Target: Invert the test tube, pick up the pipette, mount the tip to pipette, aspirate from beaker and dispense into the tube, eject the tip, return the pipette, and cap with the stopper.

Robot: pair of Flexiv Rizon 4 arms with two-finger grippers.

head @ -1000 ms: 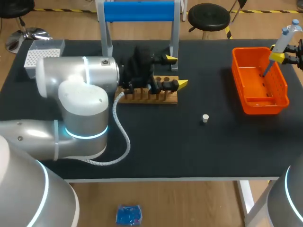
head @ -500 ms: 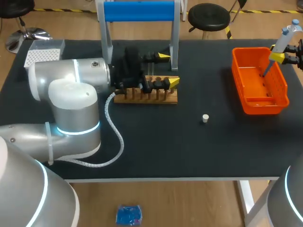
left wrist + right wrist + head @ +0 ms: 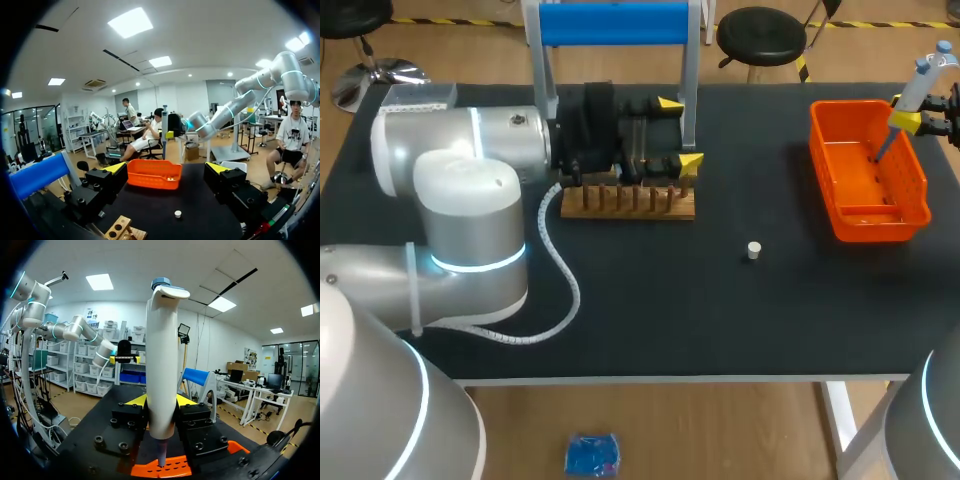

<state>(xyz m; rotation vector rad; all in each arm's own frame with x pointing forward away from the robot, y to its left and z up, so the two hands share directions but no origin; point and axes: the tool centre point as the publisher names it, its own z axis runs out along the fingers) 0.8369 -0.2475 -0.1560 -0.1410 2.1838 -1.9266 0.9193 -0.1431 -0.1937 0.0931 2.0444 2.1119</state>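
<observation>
Hanging over the wooden rack (image 3: 630, 203), the left gripper (image 3: 680, 132) has its fingers apart and empty. The right gripper (image 3: 908, 118) clamps the pipette (image 3: 162, 365) above the orange bin (image 3: 868, 218). The stopper (image 3: 753, 250) lies between rack and bin.

Left arm level, left gripper (image 3: 680, 132) fingers wide apart; right gripper (image 3: 904, 112) far right, clamped on pipette (image 3: 924, 80).

The stopper (image 3: 753, 250) lies on the table (image 3: 720, 310) between the rack (image 3: 630, 205) and the bin (image 3: 880, 226).
</observation>
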